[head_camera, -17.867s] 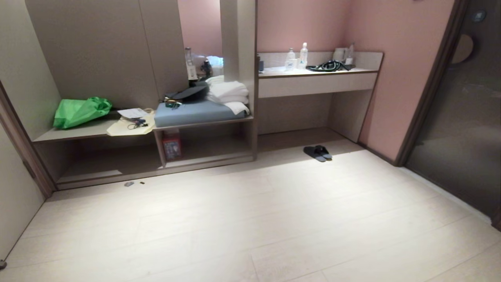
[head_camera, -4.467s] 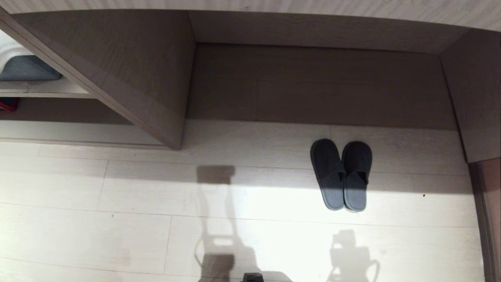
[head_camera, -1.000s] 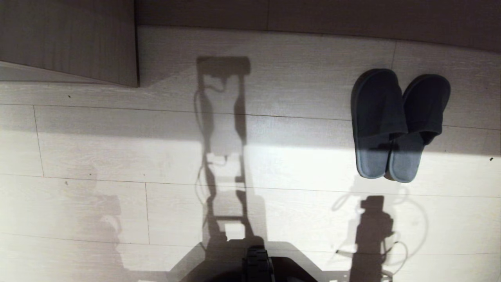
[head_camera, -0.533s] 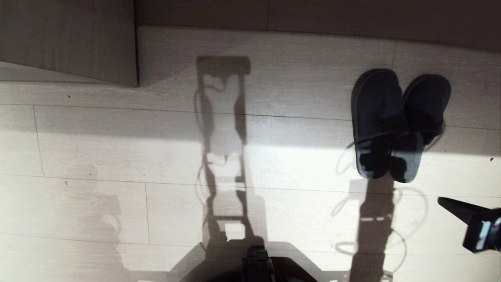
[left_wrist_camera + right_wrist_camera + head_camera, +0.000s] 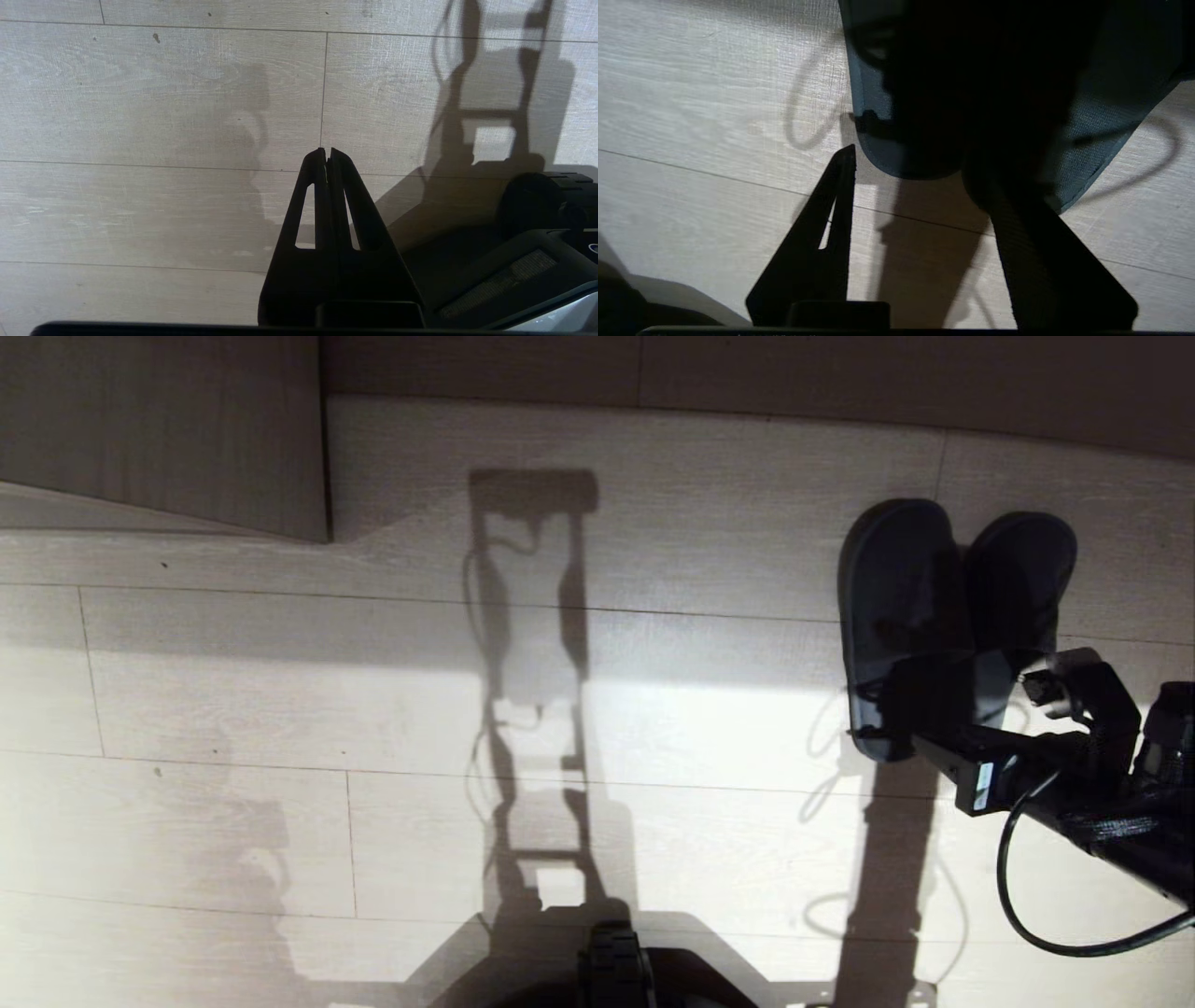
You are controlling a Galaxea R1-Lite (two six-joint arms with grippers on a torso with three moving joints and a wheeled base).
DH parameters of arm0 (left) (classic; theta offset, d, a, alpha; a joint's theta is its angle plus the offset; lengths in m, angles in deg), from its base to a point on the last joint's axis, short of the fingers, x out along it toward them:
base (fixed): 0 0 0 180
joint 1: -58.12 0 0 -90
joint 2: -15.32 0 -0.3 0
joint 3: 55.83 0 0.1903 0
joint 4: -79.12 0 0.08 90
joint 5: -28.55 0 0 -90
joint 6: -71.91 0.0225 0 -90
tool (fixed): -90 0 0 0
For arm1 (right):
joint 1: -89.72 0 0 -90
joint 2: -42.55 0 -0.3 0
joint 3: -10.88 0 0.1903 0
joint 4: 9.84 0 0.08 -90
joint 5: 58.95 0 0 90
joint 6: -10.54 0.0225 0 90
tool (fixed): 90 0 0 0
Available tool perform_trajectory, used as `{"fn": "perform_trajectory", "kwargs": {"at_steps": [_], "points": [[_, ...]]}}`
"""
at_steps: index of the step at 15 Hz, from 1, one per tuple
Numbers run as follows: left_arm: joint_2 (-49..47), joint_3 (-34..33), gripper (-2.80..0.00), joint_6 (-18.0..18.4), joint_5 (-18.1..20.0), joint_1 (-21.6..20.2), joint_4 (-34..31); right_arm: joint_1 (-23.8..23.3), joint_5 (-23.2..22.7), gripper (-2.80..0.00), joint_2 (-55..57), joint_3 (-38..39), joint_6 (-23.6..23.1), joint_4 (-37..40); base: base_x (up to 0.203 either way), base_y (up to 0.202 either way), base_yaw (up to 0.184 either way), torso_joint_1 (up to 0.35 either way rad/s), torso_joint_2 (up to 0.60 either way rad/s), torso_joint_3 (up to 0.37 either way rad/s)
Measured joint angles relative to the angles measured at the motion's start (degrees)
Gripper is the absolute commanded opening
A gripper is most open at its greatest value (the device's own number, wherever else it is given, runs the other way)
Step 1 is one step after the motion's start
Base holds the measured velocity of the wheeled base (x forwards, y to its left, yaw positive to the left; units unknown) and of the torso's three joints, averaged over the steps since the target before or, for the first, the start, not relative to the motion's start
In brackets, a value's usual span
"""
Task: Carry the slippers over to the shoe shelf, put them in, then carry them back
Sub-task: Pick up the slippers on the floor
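Two slippers (image 5: 943, 616) side by side

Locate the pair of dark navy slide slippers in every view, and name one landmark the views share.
Head view: the dark navy slide slippers lie side by side on the floor at upper right, heels partly behind the right gripper.
Left wrist view: not in it.
Right wrist view: their heel ends lie just beyond the open fingers.
Shared landmark: pale wood-grain floor planks.
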Motion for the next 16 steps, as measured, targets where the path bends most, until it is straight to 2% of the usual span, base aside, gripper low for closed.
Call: {"fn": "perform_trajectory", "kwargs": {"at_steps": [2, 8, 11, 14, 16], "points": [[0.00, 0.00, -2.80, 0.01, 0.00, 0.00, 0.00, -0.24, 0.05, 0.00, 2.08, 0.27, -0.34, -4.33, 0.000, 0.000, 0.000, 0.000, 0.00, 0.000], [0.00, 0.00, -2.80, 0.04, 0.00, 0.00, 0.00, -1.49, 2.17, 0.00, 8.24, 1.60, -4.04, -26.44, 0.000, 0.000, 0.000, 0.000, 0.00, 0.000], [0.00, 0.00, -2.80, 0.04, 0.01, 0.00, 0.00, -1.65, 3.07, 0.00, 10.25, 1.52, -4.30, -27.72, 0.000, 0.000, 0.000, 0.000, 0.00, 0.000], [0.00, 0.00, -2.80, -0.05, 0.00, 0.00, 0.00, -1.93, 4.39, 0.00, 13.61, 1.34, -4.67, -33.18, 0.000, 0.000, 0.000, 0.000, 0.00, 0.000], [0.00, 0.00, -2.80, -0.05, 0.00, 0.00, 0.00, -2.01, 6.70, 0.00, 15.59, 0.16, -3.56, -33.82, 0.000, 0.000, 0.000, 0.000, 0.00, 0.000]]}}
